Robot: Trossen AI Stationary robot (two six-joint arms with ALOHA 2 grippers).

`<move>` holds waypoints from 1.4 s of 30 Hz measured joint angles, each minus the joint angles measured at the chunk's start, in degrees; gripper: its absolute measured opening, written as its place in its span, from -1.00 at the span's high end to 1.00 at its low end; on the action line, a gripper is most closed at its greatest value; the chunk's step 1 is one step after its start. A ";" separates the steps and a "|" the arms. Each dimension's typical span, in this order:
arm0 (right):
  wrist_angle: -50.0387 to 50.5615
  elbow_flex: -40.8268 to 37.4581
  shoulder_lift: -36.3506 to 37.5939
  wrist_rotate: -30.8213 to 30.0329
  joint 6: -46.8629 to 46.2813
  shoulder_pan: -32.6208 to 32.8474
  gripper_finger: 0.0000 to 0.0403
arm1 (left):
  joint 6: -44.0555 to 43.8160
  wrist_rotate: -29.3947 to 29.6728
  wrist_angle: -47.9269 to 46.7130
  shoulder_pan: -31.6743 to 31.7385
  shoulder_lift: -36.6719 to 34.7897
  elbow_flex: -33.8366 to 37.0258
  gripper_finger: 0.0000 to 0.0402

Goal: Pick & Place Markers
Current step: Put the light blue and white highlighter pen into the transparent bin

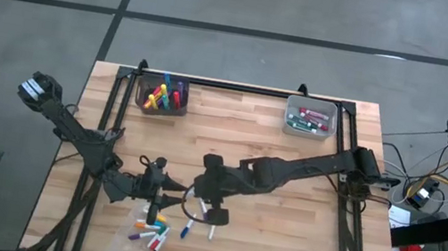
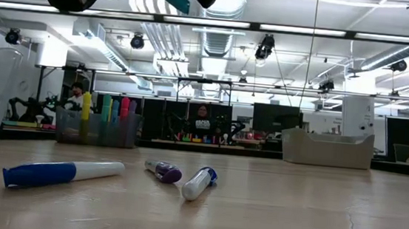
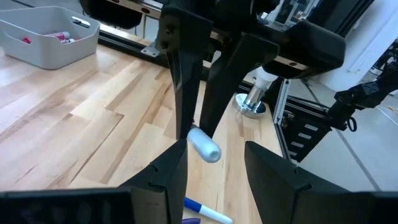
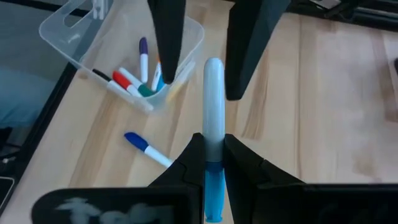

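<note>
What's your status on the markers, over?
Right hand shut on a blue-capped marker, lifted mid-table. Left hand open, facing it, set to receive. Loose markers on the table; more in the clear bin. Nothing blocking.

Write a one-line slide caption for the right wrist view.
Right gripper holds a blue-capped marker out toward the left gripper's open fingers.

The table (image 1: 282, 216) is showing pale, striped wood under a black frame (image 1: 346, 208). Both arms are showing dark. The right gripper (image 4: 213, 152) is pinching a white marker (image 4: 213, 106) with a light blue cap. Another marker (image 4: 146, 147) on the wood is showing white with a dark blue cap. A clear tub (image 4: 78, 43) is showing red, green, purple and white pens. One grey bin (image 1: 163, 95) is showing yellow, pink, red and blue, another (image 1: 310, 117) red and green.
</note>
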State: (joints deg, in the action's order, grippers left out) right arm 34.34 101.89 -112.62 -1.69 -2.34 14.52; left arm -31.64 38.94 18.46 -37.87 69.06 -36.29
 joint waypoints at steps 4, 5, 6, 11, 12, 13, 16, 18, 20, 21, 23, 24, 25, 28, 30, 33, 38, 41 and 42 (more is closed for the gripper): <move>-0.78 0.00 0.00 0.05 0.04 0.04 0.86 | 0.00 -0.01 0.01 0.41 0.00 0.00 0.26; -0.82 0.00 0.00 0.11 0.04 0.07 0.86 | 0.00 0.08 0.02 0.58 0.00 0.00 0.27; -0.80 0.00 0.00 0.17 0.04 0.09 0.86 | -0.01 0.17 0.02 0.76 0.00 0.00 0.29; -0.69 0.00 0.00 0.13 0.28 0.02 0.86 | -0.04 -0.03 0.11 1.88 0.00 0.00 0.43; -0.69 0.00 0.00 0.08 0.28 0.02 0.86 | -0.14 -0.24 0.11 2.02 0.00 0.00 0.48; -0.69 0.00 0.00 -0.02 0.32 0.00 0.86 | -0.19 -0.61 0.09 2.15 0.00 0.00 0.53; -0.69 -0.02 0.00 -0.02 0.45 0.00 0.86 | -0.21 -1.79 0.11 2.19 0.00 0.00 0.70; -0.57 -0.04 0.00 -0.04 0.46 0.00 0.86 | -0.13 -1.84 -0.11 2.19 0.00 0.00 0.81; -0.55 -0.05 0.00 -0.04 0.50 0.00 0.85 | -0.06 -1.72 -0.39 2.21 0.00 0.00 0.87; -0.66 -0.09 0.00 -0.02 0.66 0.00 0.85 | 0.00 -1.73 -0.39 2.21 0.00 0.00 0.87; -0.95 -0.11 0.00 0.00 0.67 0.04 0.83 | -0.02 -1.86 -0.37 2.19 0.00 0.00 0.87; -0.94 -0.11 0.00 0.10 0.67 0.10 0.80 | -0.04 -2.14 -0.38 2.19 -0.01 0.00 0.87; -0.79 -0.11 0.00 0.27 0.78 0.23 0.76 | -0.13 -2.96 -0.50 2.23 -0.21 0.00 0.87; 0.48 -0.17 0.03 0.53 1.68 0.91 0.59 | -0.87 -8.29 -1.73 2.34 -1.43 0.00 0.81; 2.37 -0.74 0.13 0.91 1.70 1.39 0.47 | -3.36 -12.22 -4.36 2.14 -2.69 0.00 0.80; 3.44 -1.71 0.11 0.43 2.25 2.03 0.31 | -7.73 -17.74 -9.16 2.12 -4.80 0.00 0.84; 3.25 -3.12 0.11 0.00 3.16 2.59 0.15 | -14.00 -36.99 -17.05 1.44 -8.31 -0.04 0.86; 2.93 -4.68 0.11 0.16 3.11 2.71 0.11 | -19.76 -47.66 -17.05 0.50 -8.90 -0.09 0.80; 2.92 -5.21 0.11 0.15 2.98 2.60 0.10 | -22.04 -50.13 -17.59 0.26 -8.90 -0.11 0.79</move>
State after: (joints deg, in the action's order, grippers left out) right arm 37.25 96.68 -112.51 -1.55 0.64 17.12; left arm -53.68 -11.19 0.87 -37.60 60.16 -36.40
